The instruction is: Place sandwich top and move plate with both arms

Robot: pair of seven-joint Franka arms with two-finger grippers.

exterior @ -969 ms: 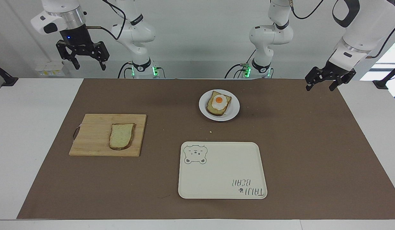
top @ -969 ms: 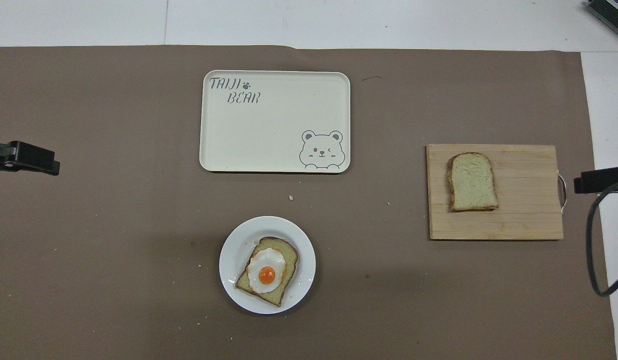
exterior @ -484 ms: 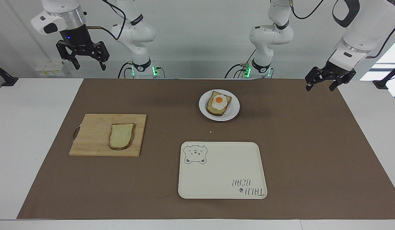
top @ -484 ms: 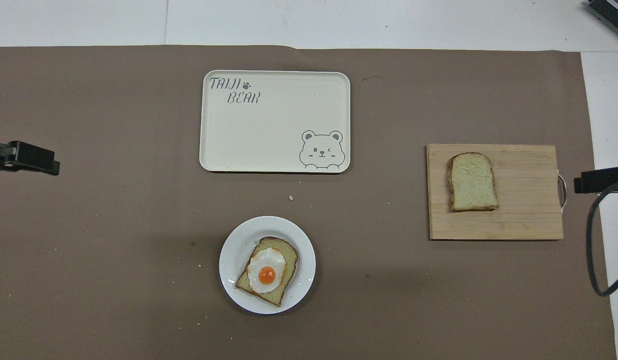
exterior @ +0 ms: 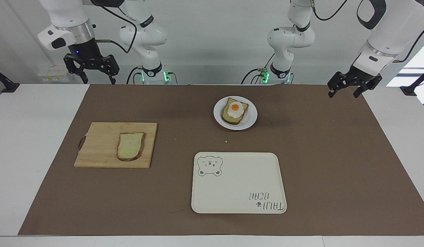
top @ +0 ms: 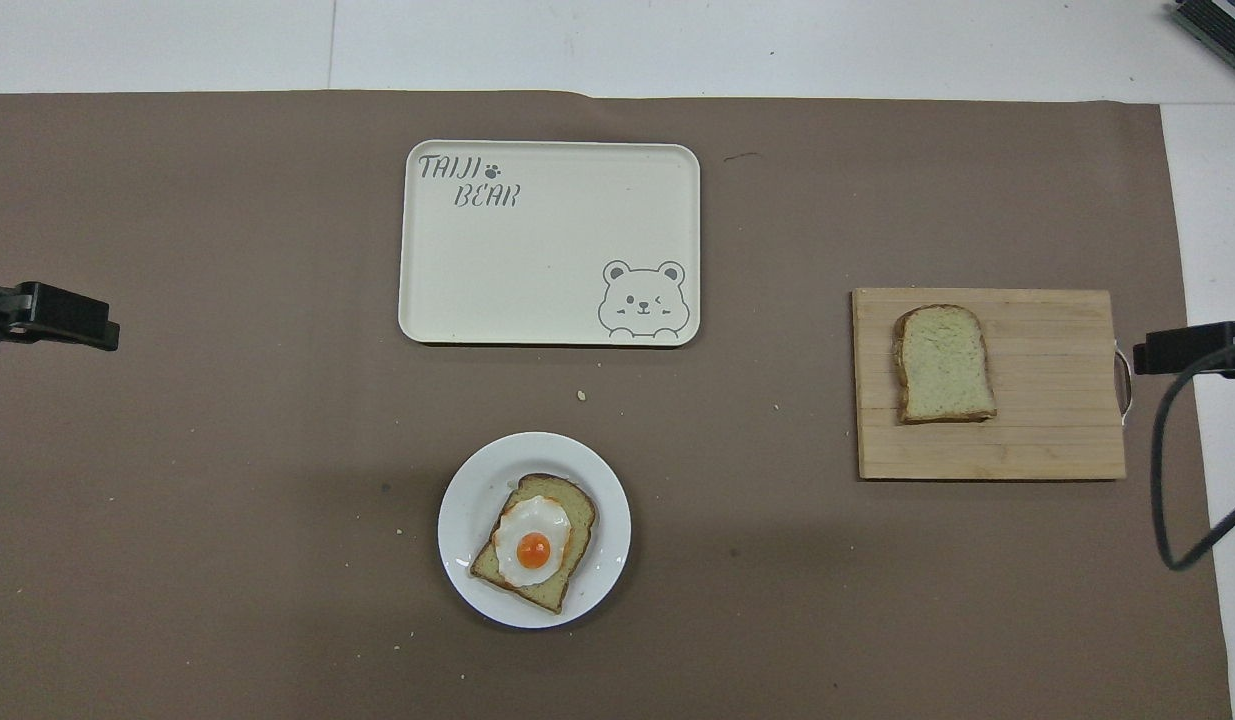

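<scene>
The sandwich top (exterior: pixel 130 146), a plain pale slice with a brown crust, lies on a wooden cutting board (exterior: pixel 98 144) toward the right arm's end of the table; it also shows in the overhead view (top: pixel 944 363). The small round white plate (exterior: pixel 251 116) sits near the robots and holds an egg-topped toast slice (exterior: pixel 235 110); the plate (top: pixel 467 500) also shows in the overhead view. My right gripper (exterior: pixel 99 81) is open and empty, raised over the table edge, apart from the board. My left gripper (exterior: pixel 343 93) is open and empty over the mat's edge at the left arm's end, waiting.
A rectangular cream tray with a bear print (exterior: pixel 239 185) lies farther from the robots than the plate. A brown mat (exterior: pixel 335 154) covers the table. The board (top: pixel 1057 420) has a metal handle on its outer side. A few crumbs lie between plate and tray.
My right gripper has come down and shifted slightly toward the cutting board. The left arm, bread, plate and tray have not moved.
</scene>
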